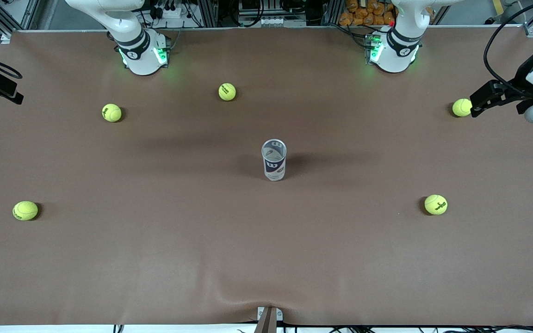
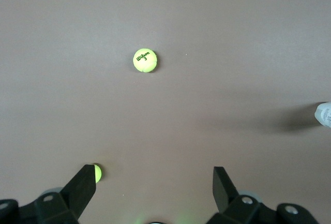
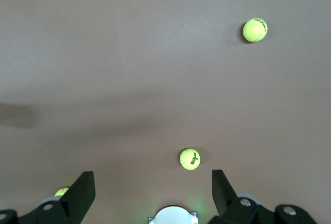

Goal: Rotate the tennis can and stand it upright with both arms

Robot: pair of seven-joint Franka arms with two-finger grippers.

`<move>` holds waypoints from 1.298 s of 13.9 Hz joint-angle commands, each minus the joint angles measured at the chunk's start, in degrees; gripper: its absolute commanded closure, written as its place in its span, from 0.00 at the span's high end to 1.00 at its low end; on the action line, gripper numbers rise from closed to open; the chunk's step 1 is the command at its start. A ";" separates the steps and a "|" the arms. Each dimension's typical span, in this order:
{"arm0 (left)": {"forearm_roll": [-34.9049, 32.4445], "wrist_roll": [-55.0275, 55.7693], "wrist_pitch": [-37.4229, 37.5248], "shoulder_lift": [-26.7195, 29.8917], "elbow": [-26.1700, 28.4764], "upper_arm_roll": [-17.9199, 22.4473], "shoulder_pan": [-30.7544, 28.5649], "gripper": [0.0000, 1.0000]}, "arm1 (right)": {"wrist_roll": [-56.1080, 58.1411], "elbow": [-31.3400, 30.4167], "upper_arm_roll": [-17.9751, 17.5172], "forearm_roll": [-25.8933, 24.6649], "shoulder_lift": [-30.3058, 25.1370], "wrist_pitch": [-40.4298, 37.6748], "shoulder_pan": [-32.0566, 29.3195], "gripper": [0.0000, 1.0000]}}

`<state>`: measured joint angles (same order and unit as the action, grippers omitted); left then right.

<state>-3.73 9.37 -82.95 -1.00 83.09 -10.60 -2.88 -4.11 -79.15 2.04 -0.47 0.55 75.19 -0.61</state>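
1. The can point(image 1: 274, 159) stands upright mid-surface point(image 1: 266, 259), open mouth up, well apart from both grippers and untouched.
2. The left gripper point(image 2: 154, 182) hangs in the air at the left arm's end of the surface, fingers spread and empty; one ball point(image 2: 145, 60) lies below it, another point(image 2: 97, 172) peeks past a fingertip.
3. The right gripper point(image 3: 153, 188) hangs over the right arm's end, fingers likewise spread and empty, with a ball point(image 3: 190, 159) just ahead of it.
4. Five balls are scattered around the can.
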 commanded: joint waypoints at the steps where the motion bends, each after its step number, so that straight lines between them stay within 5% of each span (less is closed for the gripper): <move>1: 0.82 0.83 -0.81 1.53 1.72 -0.38 -0.19 1.00 | 0.07 0.40 -0.02 -0.41 0.15 0.05 -0.36 1.00; 8: -0.05 -0.40 -2.83 1.09 1.45 0.76 1.12 1.00 | 0.33 0.49 -0.02 -0.67 0.15 1.36 -0.27 1.00; 15: 0.73 -0.40 -2.39 4.52 5.32 9.01 7.54 1.00 | -0.02 0.22 -0.10 -1.20 0.24 1.54 0.17 1.00; 18: 0.82 -0.66 -2.21 4.52 5.24 9.02 7.54 1.00 | 0.07 0.05 -0.10 -1.20 0.33 1.45 0.17 1.00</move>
<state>-3.70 9.12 -84.67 2.14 86.77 -2.35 3.84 -4.11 -79.23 2.07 -0.78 0.68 76.83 -0.60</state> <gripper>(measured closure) 0.000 0.000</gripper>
